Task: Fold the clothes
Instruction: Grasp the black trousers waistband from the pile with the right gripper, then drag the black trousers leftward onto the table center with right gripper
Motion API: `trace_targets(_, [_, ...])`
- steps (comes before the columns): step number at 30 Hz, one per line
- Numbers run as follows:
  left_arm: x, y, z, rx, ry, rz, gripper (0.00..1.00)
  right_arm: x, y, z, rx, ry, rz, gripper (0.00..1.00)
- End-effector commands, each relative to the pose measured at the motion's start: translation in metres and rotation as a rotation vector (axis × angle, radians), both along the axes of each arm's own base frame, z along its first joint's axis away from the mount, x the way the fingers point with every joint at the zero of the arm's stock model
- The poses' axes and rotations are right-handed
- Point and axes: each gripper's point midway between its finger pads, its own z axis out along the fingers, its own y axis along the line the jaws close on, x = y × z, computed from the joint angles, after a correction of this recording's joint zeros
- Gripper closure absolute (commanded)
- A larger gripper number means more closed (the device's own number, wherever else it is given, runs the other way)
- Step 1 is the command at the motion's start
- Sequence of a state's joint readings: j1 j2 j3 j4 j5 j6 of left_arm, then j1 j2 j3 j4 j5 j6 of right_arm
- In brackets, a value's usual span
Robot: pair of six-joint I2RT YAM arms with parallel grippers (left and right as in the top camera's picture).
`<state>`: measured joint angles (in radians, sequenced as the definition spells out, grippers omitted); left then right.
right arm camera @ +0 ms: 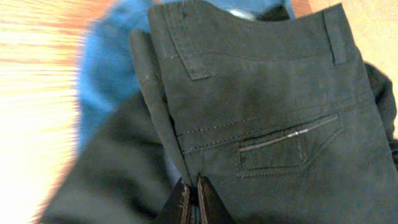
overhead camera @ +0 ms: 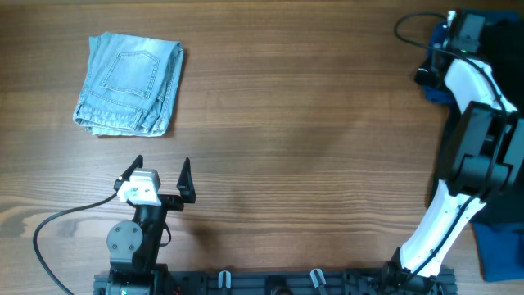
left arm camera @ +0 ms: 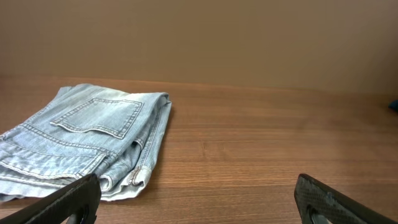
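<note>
A black shorts-like garment point(right arm camera: 267, 112) with belt loops and a welt pocket fills the right wrist view. My right gripper point(right arm camera: 193, 186) is shut on a folded edge of it. Royal-blue fabric point(right arm camera: 106, 68) and more black fabric point(right arm camera: 112, 174) lie under it. In the overhead view the right arm point(overhead camera: 471, 74) reaches to the far right corner, over blue fabric point(overhead camera: 434, 86) and black fabric point(overhead camera: 501, 24). A folded light-blue denim piece point(overhead camera: 129, 83) lies at the far left, also in the left wrist view point(left arm camera: 81, 143). My left gripper point(overhead camera: 164, 176) is open and empty, near the front edge.
Another royal-blue cloth point(overhead camera: 499, 246) lies at the front right beside the right arm's base. A black cable point(overhead camera: 57, 225) loops at the front left. The wooden table point(overhead camera: 311, 123) stretches between the denim and the right-hand pile.
</note>
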<state>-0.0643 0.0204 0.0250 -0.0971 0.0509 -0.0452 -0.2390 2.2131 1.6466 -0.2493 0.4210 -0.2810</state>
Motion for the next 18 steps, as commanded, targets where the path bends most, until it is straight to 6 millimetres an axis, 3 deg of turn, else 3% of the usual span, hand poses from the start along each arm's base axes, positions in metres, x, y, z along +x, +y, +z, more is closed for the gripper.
trace_targets(1, [0.000, 0.001, -0.002, 0.015, -0.001, 0.000, 0.00, 0.024, 0.100, 0.020, 0.050, -0.050, 0.153, 0.96])
trace_targets(5, [0.000, 0.001, -0.002, 0.015, -0.001, 0.000, 0.00, 0.018, 0.243, -0.001, 0.266, -0.007, 0.335, 0.96])
trace_targets(7, [0.000, 0.001, -0.002, 0.015, -0.001, 0.000, 0.00, 0.002, 0.325, -0.008, 0.429, 0.019, 0.430, 0.96])
trace_targets(8, [0.000, 0.001, -0.002, 0.015, -0.001, 0.000, 0.00, -0.012, 0.378, -0.010, 0.531, 0.037, 0.489, 0.96])
trace_targets(11, [0.000, 0.001, -0.002, 0.015, -0.001, 0.000, 0.00, -0.055, 0.481, -0.008, 0.669, 0.090, 0.636, 0.96])
trace_targets(14, [0.000, 0.001, -0.002, 0.015, -0.001, 0.000, 0.00, -0.115, 0.561, -0.010, 0.683, 0.166, 0.780, 0.96])
trace_targets(18, [0.000, 0.001, -0.002, 0.015, -0.001, 0.000, 0.00, -0.167, 0.610, -0.013, 0.671, 0.230, 0.890, 0.96])
